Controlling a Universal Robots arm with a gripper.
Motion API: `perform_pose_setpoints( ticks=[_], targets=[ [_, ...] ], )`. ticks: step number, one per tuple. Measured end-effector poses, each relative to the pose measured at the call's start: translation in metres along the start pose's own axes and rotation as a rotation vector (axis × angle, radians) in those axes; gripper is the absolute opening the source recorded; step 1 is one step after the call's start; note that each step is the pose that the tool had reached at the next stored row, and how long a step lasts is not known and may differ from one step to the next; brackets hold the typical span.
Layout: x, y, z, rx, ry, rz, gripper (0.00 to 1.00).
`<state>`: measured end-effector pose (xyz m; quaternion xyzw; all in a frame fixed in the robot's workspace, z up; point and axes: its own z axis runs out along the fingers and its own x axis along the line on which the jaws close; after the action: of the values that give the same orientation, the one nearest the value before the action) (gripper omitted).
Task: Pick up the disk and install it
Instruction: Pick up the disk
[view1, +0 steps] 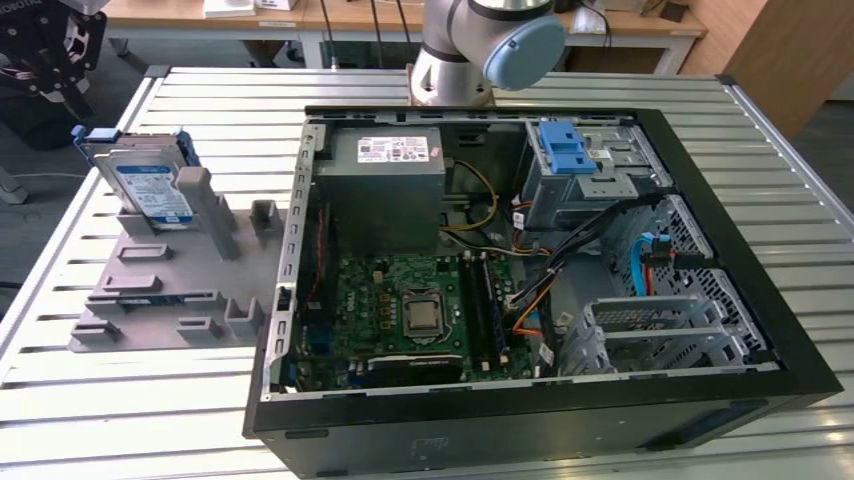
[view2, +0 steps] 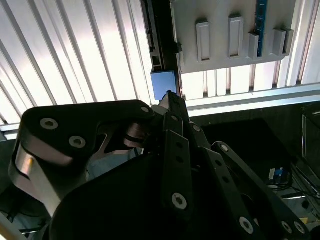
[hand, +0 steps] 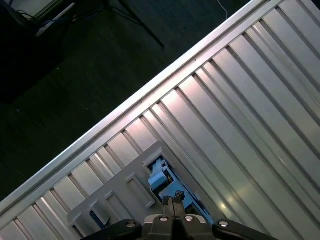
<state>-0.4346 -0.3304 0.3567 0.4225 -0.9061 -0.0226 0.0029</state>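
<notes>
The tool (hand: 172, 204) hangs above the far corner of the tabletop (view1: 134, 400), at the exterior view's left. In both wrist views its fingertips meet with nothing between them. Directly under the tips lies the top of the disk (view1: 140, 188), of which the first wrist view shows mainly the blue carrier frame (hand: 159, 176).

The disk stands on edge in a slot of the grey holder (view1: 160, 300), which sits just beside the open computer case (view1: 534, 425). Its labelled face is turned toward the exterior camera and leans back a little. Seen from above, its top edge runs along the tabletop's slats. Its long axis appears to rise out of the slot, though that cannot be told for certain.

The step in hand reads as the approach to the pick. To do it well:
- Spread the fingers wider than the disk's thin dimension before descending.
- Line the pads up with the two broad faces.
- Match the disk's lean, so the frame is not pushed against the slot.
</notes>
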Motion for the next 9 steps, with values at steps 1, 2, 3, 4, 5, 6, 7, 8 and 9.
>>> perform_pose_setpoints(
  ticks=[1,2,3,4,5,6,7,8,9],
  targets=[
    [0.0000,0.0000,0.0000,0.0000,0.0001,0.000,0.11],
    [0.0000,0.0000,0.0000,0.0000,0.0000,0.000,0.11],
    [0.0000,0.0000,0.0000,0.0000,0.0001,-0.001,0.11],
    [0.0000,0.0000,0.0000,0.0000,0.0000,-0.001,0.11],
    [0.0000,0.0000,0.0000,0.0000,0.0000,-0.001,0.11],
    [0.0000,0.0000,0.0000,0.0000,0.0000,-0.001,0.11],
    [0.0000,0.0000,0.0000,0.0000,0.0001,-0.001,0.11],
    [0.0000,0.0000,0.0000,-0.0001,0.0001,-0.002,0.11],
    [0.0000,0.0000,0.0000,-0.0001,0.0002,-0.004,0.11]
  ],
)
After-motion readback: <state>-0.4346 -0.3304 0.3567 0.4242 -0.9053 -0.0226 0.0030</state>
